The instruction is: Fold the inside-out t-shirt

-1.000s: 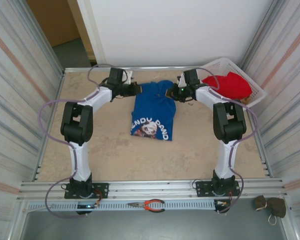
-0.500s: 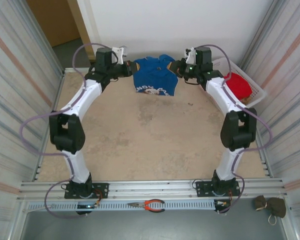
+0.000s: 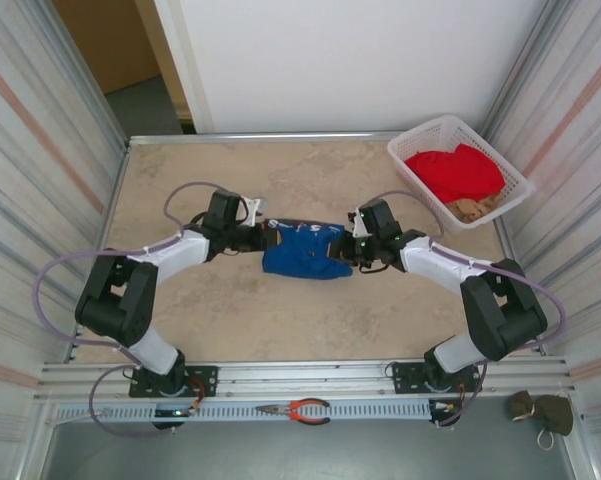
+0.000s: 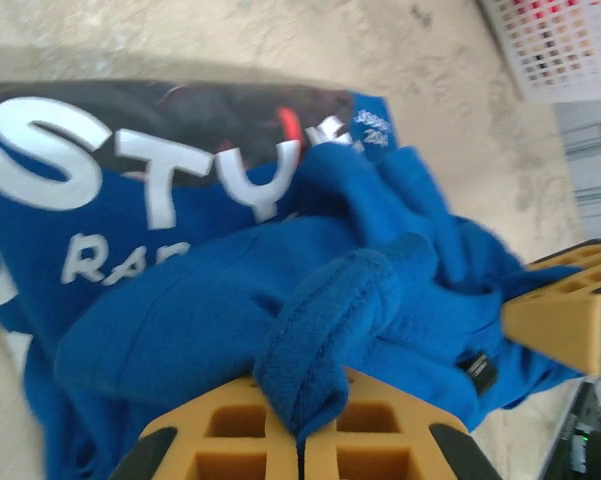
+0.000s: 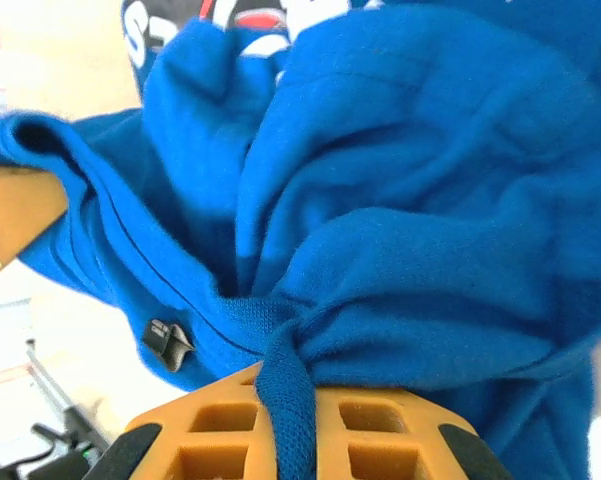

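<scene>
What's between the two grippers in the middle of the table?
The bunched blue t-shirt spans from the left gripper to the right gripper, both shut on it, in the top view.

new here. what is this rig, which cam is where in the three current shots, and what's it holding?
Two robot arms are bolted at the near edge of a table: the left arm and the right arm. The wide picture comes from a fixed camera above and behind them. The two close-ups come from a camera on each wrist, looking past that arm's own orange fingers. Each arm ends in a two-finger tool. The left tool and the right tool are both shut on a bunched royal-blue t-shirt with white lettering, one at each end. In the far right corner a white basket holds a red garment and a tan cloth. Orange-handled pliers lie near the arm bases.
</scene>
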Controlling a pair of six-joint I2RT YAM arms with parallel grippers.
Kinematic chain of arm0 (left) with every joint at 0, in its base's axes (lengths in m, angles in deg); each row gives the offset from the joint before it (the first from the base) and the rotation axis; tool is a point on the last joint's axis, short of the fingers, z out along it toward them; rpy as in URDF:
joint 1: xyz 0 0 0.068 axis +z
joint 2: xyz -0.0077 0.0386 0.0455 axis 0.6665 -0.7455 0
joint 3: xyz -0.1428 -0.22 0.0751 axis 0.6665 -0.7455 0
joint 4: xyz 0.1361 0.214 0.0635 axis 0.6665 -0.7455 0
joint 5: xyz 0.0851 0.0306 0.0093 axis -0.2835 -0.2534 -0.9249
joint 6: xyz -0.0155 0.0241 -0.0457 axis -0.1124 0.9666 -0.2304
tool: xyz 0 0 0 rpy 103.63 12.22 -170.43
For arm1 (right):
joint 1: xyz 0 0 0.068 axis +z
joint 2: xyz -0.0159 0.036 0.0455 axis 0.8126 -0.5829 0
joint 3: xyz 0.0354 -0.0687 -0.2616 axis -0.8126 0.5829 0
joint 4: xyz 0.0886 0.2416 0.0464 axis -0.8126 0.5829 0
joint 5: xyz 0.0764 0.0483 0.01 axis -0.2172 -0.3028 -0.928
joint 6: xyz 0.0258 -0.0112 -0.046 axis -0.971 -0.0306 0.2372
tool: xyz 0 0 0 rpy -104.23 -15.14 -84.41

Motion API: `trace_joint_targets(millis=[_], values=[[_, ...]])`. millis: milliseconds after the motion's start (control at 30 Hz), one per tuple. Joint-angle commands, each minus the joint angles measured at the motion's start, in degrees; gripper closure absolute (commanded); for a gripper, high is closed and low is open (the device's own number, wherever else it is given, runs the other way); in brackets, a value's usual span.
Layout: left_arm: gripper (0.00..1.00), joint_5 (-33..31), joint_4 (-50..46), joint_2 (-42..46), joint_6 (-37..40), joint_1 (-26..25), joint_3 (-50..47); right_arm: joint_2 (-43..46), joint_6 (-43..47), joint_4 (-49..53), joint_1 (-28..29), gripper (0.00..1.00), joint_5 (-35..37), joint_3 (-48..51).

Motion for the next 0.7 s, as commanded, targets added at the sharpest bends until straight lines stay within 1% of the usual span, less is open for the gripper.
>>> trace_joint_targets(millis=[0,133,233,367,500,533,567,633,667], values=[[1.00,-3.1,3.6,0.1,1.9,0.3,2.4,2.2,3.9,-0.4,-1.5,1.00,4.4,-3.8],[1.00,-6.7,0.4,-2.9,4.5,0.4,6.2,-1.0,5.8,1.3,-3.8,1.00,4.0,-8.8],[1.00,-9.7,-1.4,-6.8,6.5,0.5,8.9,-7.0,7.6,1.6,-5.7,1.00,3.4,-13.6],[1.00,-13.2,-2.6,-14.3,7.2,1.3,12.7,-20.5,10.1,2.5,-7.6,1.00,1.7,-22.6],[1.00,-17.5,-1.6,-18.4,5.1,2.5,13.5,-31.8,12.0,4.7,-8.2,1.00,-0.3,-32.6],[1.00,-18.3,-0.6,-18.4,4.0,2.8,12.7,-33.7,12.5,5.7,-8.2,0.95,0.1,-34.6],[1.00,-18.9,0.5,-18.0,2.8,3.1,11.8,-35.0,12.9,6.6,-8.2,0.85,0.6,-36.3],[1.00,-19.2,2.8,-16.4,1.1,3.4,9.6,-36.2,13.2,8.1,-8.6,0.59,1.3,-37.8],[1.00,-19.2,3.7,-15.5,0.4,3.4,8.7,-35.9,13.0,8.0,-8.9,0.52,1.4,-37.6]])
